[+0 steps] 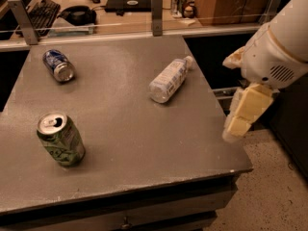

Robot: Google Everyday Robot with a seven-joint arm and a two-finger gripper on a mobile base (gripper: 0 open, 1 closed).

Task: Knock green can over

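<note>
The green can (61, 139) stands upright near the front left of the grey table (144, 143), silver top with its opening facing up. My gripper (237, 128) hangs from the white arm (279, 47) at the table's right edge, pointing down. It is far to the right of the green can and touches nothing.
A blue can (58, 65) lies on its side at the back left. A clear plastic bottle (168, 79) lies on its side at the middle right. A railing (156, 8) runs behind the table, with a desk and keyboard (41, 8) beyond. Speckled floor (269, 196) is at the right.
</note>
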